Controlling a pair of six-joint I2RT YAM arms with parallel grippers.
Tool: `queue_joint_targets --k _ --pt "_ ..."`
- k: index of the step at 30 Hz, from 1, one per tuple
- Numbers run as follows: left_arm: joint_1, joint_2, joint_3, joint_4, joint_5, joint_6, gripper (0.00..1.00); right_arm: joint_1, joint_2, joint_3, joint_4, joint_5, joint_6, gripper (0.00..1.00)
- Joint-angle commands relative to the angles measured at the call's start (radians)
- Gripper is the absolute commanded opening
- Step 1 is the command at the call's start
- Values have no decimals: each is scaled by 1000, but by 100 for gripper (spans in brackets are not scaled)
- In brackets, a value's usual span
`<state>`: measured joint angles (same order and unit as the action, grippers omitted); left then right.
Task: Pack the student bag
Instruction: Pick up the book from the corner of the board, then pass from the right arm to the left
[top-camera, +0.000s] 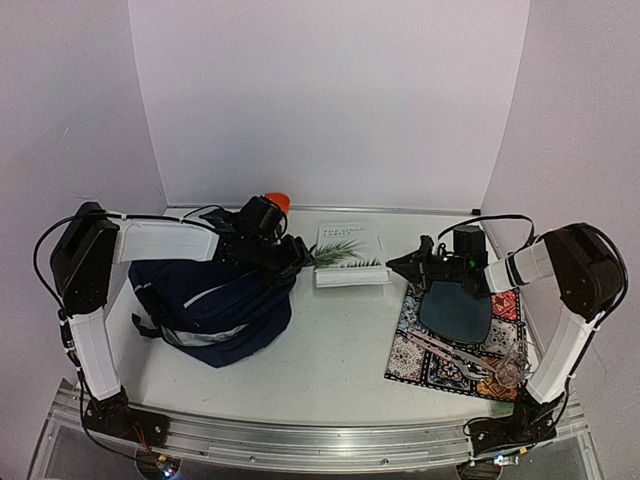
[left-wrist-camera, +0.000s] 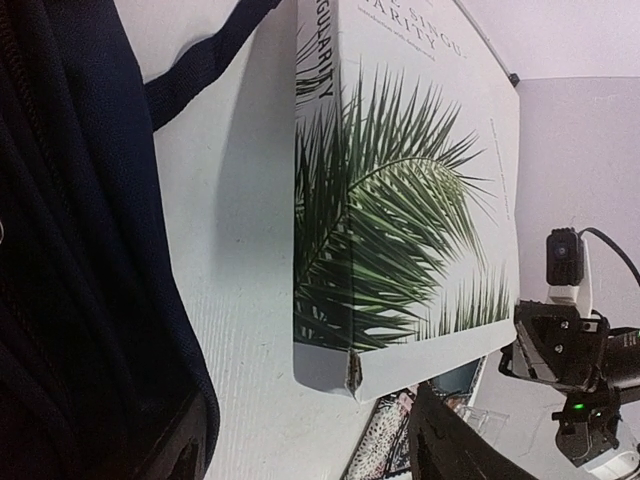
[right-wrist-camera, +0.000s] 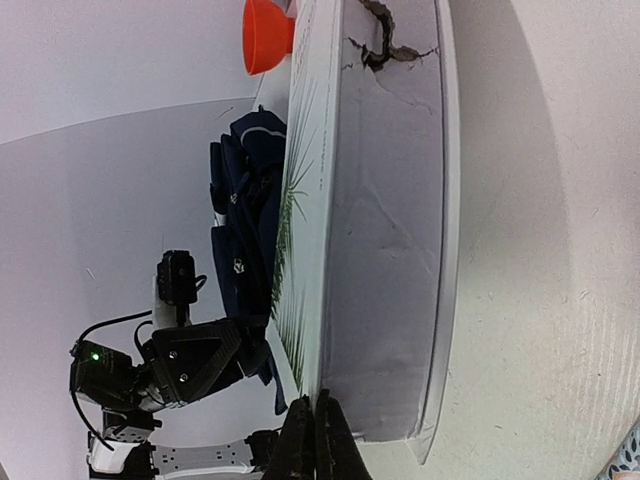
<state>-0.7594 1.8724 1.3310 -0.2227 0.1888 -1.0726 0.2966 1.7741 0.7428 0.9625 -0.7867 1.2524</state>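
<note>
The student bag (top-camera: 215, 310) is a navy backpack lying at the left; it also shows in the left wrist view (left-wrist-camera: 80, 250) and the right wrist view (right-wrist-camera: 245, 220). A white book with a palm leaf on its cover (top-camera: 350, 255) lies flat beside it. My left gripper (top-camera: 297, 258) is open at the book's left end, its fingers (left-wrist-camera: 450, 450) spread either side of the book's corner (left-wrist-camera: 350, 375). My right gripper (top-camera: 398, 265) is at the book's right end. Its fingers (right-wrist-camera: 318, 440) are shut together, tips against the cover edge of the book (right-wrist-camera: 385, 230).
An orange cup (top-camera: 277, 202) stands behind the left gripper. A patterned mat (top-camera: 420, 355) at the right holds a dark oval case (top-camera: 455, 310), a pen-like item (top-camera: 445, 350) and a clear item (top-camera: 512, 368). White walls close in the back and sides.
</note>
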Motion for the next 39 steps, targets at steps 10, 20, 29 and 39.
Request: queue_joint_targets --k 10,20,29,39 --pt "-43 -146 150 -119 -273 167 70 2 -50 -2 115 -18 22 0" --pt "-148 -54 343 -332 -490 315 70 3 -37 9 123 -35 27 0" --pt "-71 40 277 -155 -114 126 73 2 -41 1 147 -48 42 0" --pt "-9 101 192 23 56 -52 75 3 -57 -32 216 -50 96 0"
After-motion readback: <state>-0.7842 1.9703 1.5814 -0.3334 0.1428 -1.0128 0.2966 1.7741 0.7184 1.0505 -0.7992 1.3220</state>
